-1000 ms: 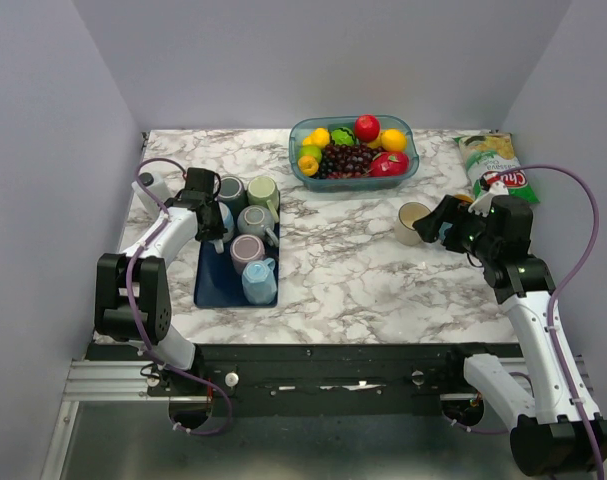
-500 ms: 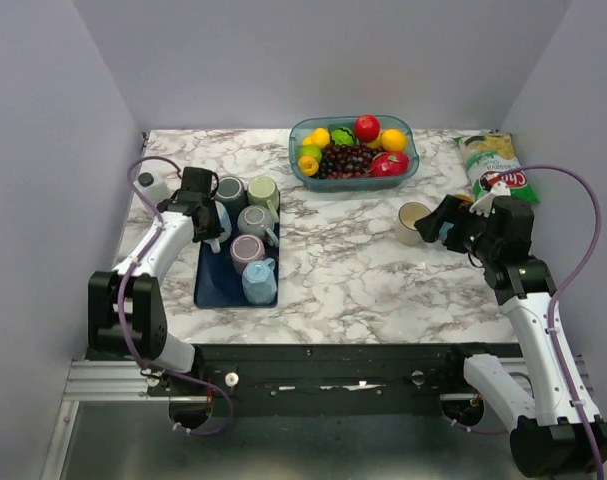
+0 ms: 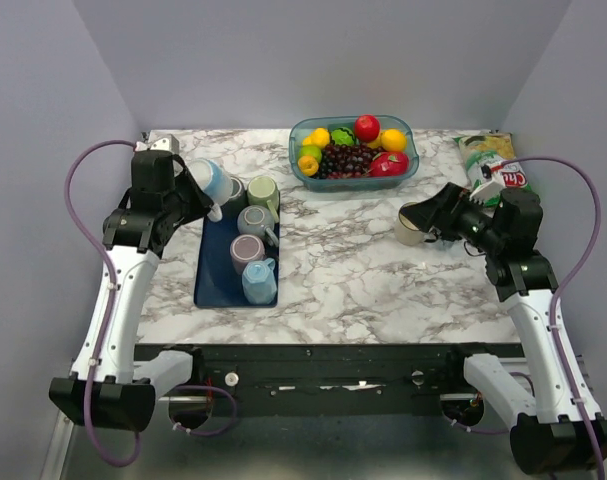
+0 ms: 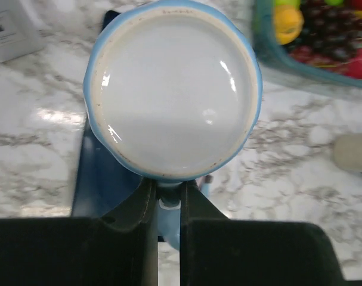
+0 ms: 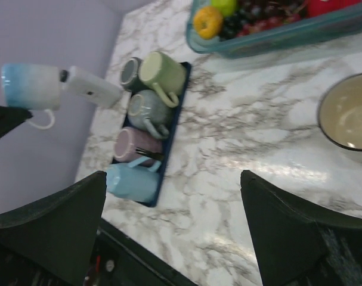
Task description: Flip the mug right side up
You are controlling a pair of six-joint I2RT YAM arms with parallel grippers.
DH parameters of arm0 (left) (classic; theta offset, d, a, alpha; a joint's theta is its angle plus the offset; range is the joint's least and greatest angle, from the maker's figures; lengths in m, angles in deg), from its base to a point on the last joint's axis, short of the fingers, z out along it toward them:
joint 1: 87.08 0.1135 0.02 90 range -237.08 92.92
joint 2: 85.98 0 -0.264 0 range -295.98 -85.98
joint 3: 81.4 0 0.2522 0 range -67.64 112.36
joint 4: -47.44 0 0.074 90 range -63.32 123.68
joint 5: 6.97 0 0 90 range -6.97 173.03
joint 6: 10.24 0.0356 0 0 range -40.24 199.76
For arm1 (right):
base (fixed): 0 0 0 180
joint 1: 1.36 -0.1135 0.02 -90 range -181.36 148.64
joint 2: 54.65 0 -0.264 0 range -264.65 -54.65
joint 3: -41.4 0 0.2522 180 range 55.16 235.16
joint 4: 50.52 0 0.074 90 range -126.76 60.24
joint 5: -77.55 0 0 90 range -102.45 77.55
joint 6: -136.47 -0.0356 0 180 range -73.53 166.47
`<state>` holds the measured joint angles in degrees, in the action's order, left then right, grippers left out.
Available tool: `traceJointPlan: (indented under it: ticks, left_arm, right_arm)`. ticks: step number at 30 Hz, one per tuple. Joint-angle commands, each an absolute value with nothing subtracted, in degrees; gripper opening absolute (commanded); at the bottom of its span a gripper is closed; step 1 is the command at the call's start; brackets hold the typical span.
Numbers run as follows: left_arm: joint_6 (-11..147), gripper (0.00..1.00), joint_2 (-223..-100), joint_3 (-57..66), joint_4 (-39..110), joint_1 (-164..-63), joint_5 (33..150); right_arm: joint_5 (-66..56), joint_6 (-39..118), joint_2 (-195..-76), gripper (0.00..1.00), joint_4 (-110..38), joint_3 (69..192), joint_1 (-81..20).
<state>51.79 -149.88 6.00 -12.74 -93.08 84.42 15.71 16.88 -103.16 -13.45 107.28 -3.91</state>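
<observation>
My left gripper [image 3: 195,193] is shut on the handle of a blue-and-white mug [image 3: 212,179] and holds it in the air, on its side, above the far left end of the dark blue tray [image 3: 211,276]. In the left wrist view the mug's round base [image 4: 172,89] faces the camera, and the handle is pinched between the fingers [image 4: 146,208]. The right wrist view shows the same mug [image 5: 30,86] sideways with its handle down. My right gripper [image 3: 438,210] is open and empty beside a cream mug [image 3: 412,222], which stands upright on the table.
Several other mugs lie on the tray: dark grey [image 3: 231,190], green [image 3: 264,190], grey [image 3: 253,220], pink [image 3: 246,250], light blue [image 3: 259,281]. A fruit bowl [image 3: 353,150] stands at the back, a chips bag [image 3: 493,165] at back right, a small white box [image 3: 163,143] at back left.
My left arm has risen and swung back left, lifting the blue-and-white mug off the tray. My right gripper has tilted slightly beside the cream mug.
</observation>
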Motion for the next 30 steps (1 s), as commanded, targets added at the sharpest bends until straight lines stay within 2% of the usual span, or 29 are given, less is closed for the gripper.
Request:
traceJointPlan:
  ticks: [1, 6, 13, 20, 23, 30]
  left_arm:
    - [40.06, 0.0, -146.01, 8.56, 0.05, -94.11, 105.83]
    - [24.08, 0.0, -144.87, 4.78, 17.04, -98.41, 113.35]
    - [11.84, 0.0, -145.48, 1.53, 39.96, -108.08, 112.21]
    - [9.89, 0.0, -147.5, 1.09, 48.0, -113.71, 110.63]
    - [8.93, 0.0, -148.11, 0.91, 49.93, -115.03, 110.37]
    - [8.04, 0.0, -149.7, 1.09, 52.75, -117.4, 109.93]
  right_arm:
    - [30.25, 2.98, -104.3, 0.99, -30.74, 107.98, -6.0]
    - [27.37, -4.59, -106.67, 0.99, -38.94, 110.7, -13.39]
    - [21.91, -11.27, -113.52, 0.99, -50.71, 115.62, -26.74]
    - [21.3, -15.05, -119.94, 0.99, -55.47, 119.58, -31.5]
    - [20.77, -15.32, -121.26, 0.96, -56.79, 120.64, -32.12]
    - [20.42, -17.43, -123.55, 0.77, -60.49, 122.31, -32.47]
